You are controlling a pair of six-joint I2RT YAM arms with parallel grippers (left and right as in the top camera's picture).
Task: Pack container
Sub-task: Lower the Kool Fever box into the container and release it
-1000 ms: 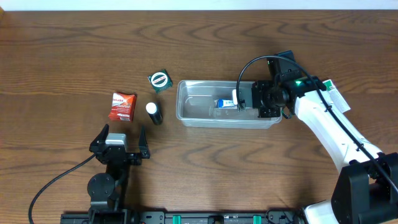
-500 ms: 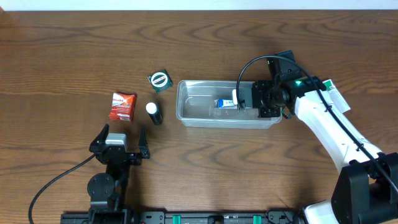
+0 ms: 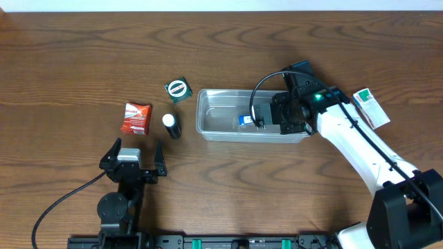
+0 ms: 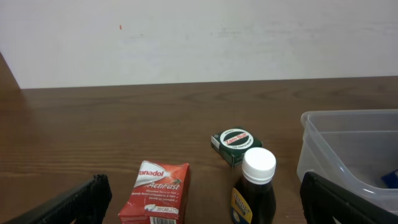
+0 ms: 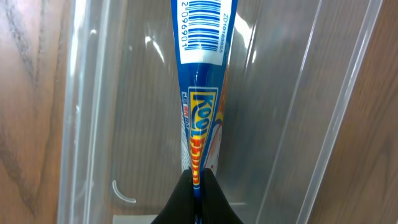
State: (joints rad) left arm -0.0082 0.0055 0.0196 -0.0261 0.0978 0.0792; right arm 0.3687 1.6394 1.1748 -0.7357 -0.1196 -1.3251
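The clear plastic container (image 3: 214, 117) lies at the table's middle; its left end shows in the left wrist view (image 4: 339, 146), its walls in the right wrist view (image 5: 87, 93). My right gripper (image 3: 257, 119) is inside it, shut on a thin blue packet (image 5: 200, 74) with a barcode and yellow lettering, held edge-on over the container floor. The packet shows as a small blue patch from overhead (image 3: 245, 120). My left gripper (image 3: 133, 160) is open and empty near the table's front edge, its fingers at the sides of the left wrist view (image 4: 199, 199).
Left of the container lie a red Panadol box (image 3: 136, 118) (image 4: 155, 190), a dark bottle with a white cap (image 3: 171, 125) (image 4: 255, 186) and a small green box (image 3: 178, 88) (image 4: 235, 144). A white and green packet (image 3: 370, 107) lies at the right.
My right gripper has barely moved and still holds the blue packet. The white and green packet at the right is now uncovered. The left arm has not moved.
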